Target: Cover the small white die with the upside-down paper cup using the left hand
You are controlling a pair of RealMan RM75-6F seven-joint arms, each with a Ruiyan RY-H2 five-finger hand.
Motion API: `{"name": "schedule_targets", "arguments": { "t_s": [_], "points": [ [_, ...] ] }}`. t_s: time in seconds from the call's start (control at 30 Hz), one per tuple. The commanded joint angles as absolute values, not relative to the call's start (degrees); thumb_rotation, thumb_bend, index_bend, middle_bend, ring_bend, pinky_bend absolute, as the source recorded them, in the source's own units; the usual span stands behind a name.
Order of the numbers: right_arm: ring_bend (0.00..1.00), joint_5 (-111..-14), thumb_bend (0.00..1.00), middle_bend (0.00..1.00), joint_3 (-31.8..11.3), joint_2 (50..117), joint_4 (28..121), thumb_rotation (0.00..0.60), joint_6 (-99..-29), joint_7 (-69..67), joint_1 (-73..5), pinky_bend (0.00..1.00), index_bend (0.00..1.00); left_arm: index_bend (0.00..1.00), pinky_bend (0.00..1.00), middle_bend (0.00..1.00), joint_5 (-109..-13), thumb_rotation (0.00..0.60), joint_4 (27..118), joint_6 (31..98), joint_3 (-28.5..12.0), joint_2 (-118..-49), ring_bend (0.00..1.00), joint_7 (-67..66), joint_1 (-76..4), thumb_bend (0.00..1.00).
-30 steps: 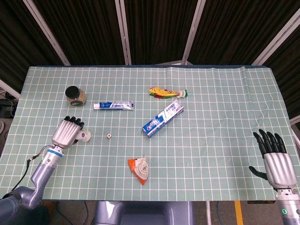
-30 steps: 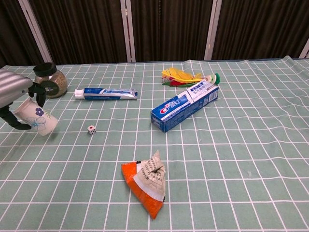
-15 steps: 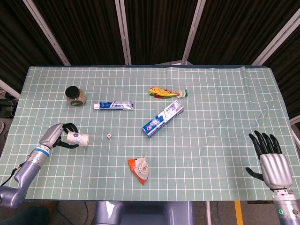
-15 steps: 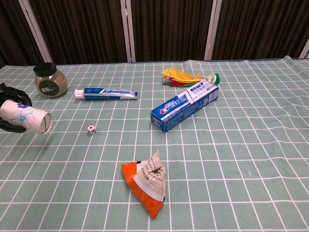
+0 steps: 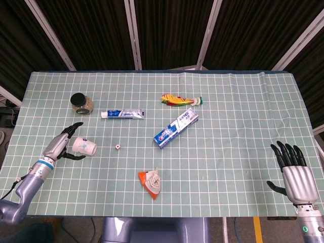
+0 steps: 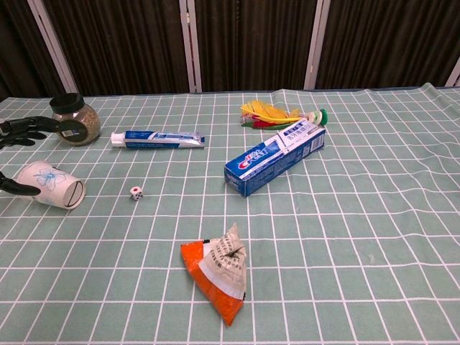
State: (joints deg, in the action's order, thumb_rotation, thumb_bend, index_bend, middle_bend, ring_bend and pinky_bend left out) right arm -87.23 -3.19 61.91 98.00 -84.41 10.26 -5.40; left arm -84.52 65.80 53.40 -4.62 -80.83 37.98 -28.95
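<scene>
Green checked tablecloth covers the table. Near its left edge the paper cup lies on its side, the left hand beside it, fingers apart. Close by, the die sits uncovered. Right hand idles, fingers spread.

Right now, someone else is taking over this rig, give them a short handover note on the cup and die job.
Left hand: open, fingers spread around the paper cup, not clearly gripping it.
Right hand: open, holds nothing, at the near right edge of the table.
Cup: lying on its side on the cloth, mouth facing the small white die.
Die: uncovered, apart from the cup, on its right in the head view.
Done: cup laid on its side and released.
Left: grip the cup, turn it mouth down, lower it over the die.
</scene>
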Motion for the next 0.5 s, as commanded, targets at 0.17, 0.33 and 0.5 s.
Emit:
{"name": "schedule_targets", "arguments": {
  "t_s": [0.17, 0.33, 0.5],
  "points": [
    [0.00, -87.32, 0.00, 0.00, -3.20, 61.79, 98.16, 0.600, -84.40, 10.12, -5.43, 0.00, 0.00, 0.00, 0.00, 0.00, -89.00, 0.600, 70.67, 63.81, -4.08, -79.01, 0.00, 7.48, -27.54, 0.00],
    [0.00, -87.40, 0.00, 0.00, -3.18, 61.66, 98.26, 0.600, -84.41, 9.93, -5.42, 0.00, 0.00, 0.02, 0.00, 0.00, -86.07, 0.600, 78.73, 66.60, -4.37, -80.03, 0.00, -23.87, -25.88, 0.00],
    [0.00, -87.26, 0.00, 0.00, -3.18, 61.19, 98.23, 0.600, -84.50, 9.01, -5.26, 0.00, 0.00, 0.05, 0.00, 0.00, -82.40, 0.600, 80.13, 68.59, -5.32, -85.75, 0.00, -49.38, -26.15, 0.00]
  ]
}}
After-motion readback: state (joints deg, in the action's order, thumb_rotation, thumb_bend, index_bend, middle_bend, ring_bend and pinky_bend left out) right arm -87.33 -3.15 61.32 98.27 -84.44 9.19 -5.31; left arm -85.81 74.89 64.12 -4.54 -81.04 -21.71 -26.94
